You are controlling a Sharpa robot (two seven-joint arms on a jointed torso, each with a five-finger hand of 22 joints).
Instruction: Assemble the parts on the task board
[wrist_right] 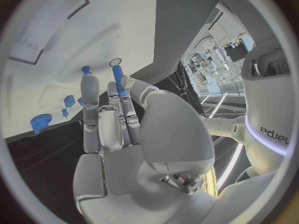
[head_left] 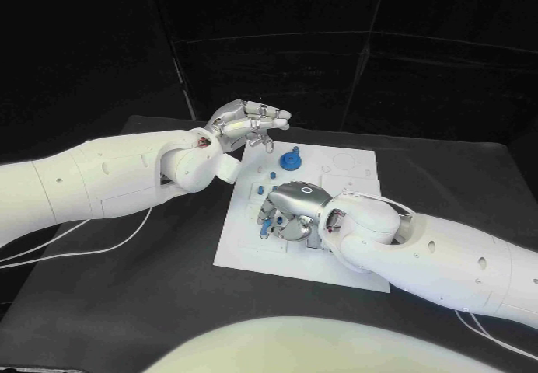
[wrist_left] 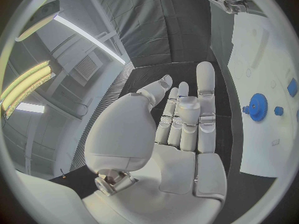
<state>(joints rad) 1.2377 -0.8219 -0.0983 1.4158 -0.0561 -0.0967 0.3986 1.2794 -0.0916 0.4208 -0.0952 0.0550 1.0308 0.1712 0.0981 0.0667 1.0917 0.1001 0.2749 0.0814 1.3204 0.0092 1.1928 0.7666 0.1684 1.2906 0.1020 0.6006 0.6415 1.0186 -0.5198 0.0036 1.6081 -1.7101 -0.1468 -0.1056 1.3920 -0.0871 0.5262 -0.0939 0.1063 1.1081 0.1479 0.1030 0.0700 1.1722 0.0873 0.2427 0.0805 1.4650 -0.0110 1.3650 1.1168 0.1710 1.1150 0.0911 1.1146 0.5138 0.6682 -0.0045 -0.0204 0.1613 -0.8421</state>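
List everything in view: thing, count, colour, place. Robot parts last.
table: one, black, under everything.
task board: one, white, mid-table.
gear: one, blue, on the board's far part, near the left hand.
peg: one, blue, long, at the right hand's fingertips, gripped.
other small parts: several, blue, on the board; exact count unclear.
cables: white, on the table under the left arm.
left hand: one, silver, raised over the board's far left corner, holding nothing.
right hand: one, silver, fingers over the board's middle.
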